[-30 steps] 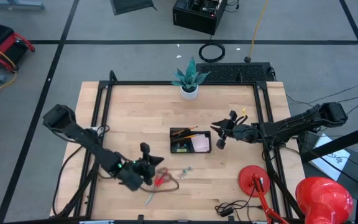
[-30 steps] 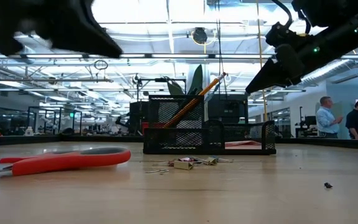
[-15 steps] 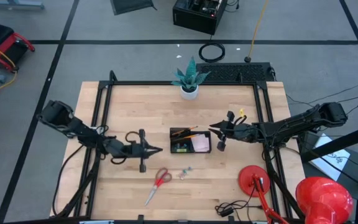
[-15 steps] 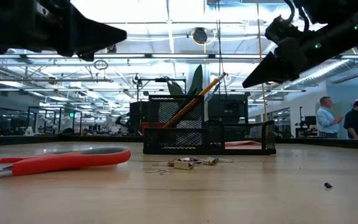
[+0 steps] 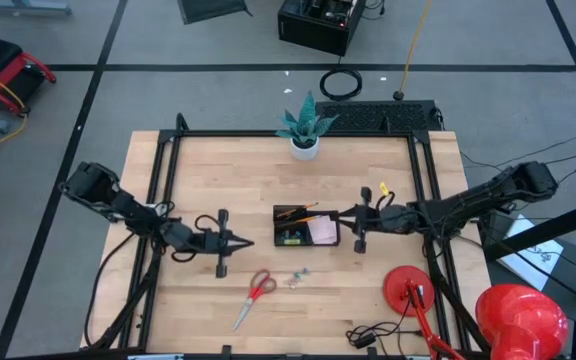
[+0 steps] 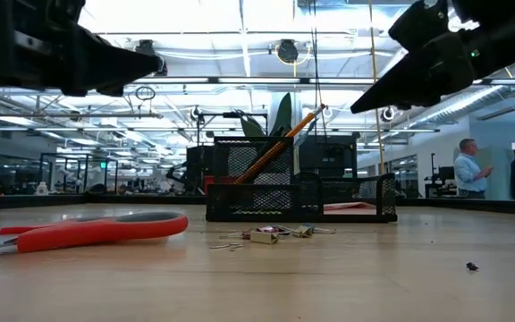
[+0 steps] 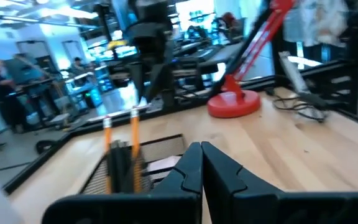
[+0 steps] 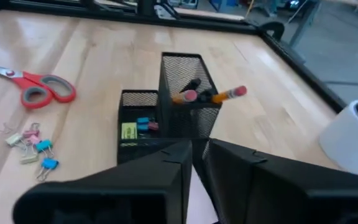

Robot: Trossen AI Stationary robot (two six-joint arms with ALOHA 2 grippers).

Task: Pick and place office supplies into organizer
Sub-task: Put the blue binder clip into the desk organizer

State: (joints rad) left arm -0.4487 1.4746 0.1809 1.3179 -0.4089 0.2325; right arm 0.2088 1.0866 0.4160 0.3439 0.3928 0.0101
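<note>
The black mesh organizer [image 5: 306,226] stands mid-table on its base, with an orange pencil [image 8: 229,94] and dark pens in its tall cup and a pink pad [image 5: 323,231] in the tray. Red-handled scissors [image 5: 255,296] lie flat nearer the near edge, and small clips [image 5: 296,277] lie beside them. My left gripper [image 5: 249,241] hovers shut to the organizer's left, pointing at it. My right gripper [image 5: 334,215] hovers slightly open above the organizer's right end. In the low view both grippers, the left [image 6: 157,64] and the right [image 6: 356,108], are well above the table.
A white plant pot [image 5: 305,147] stands at the far edge behind the organizer. A red lamp base [image 5: 408,285] and cables sit at the table's near right. Bare wood lies left of the scissors and between the organizer and the pot. People stand in the room beyond [image 6: 470,170].
My left gripper has swung from well above the scissors toward the far edge and levelled out, pointing at the organizer, then drawn back slightly left. The scissors have stayed where they lay. My right gripper has turned about its axis and risen a little over the organizer's right end.
</note>
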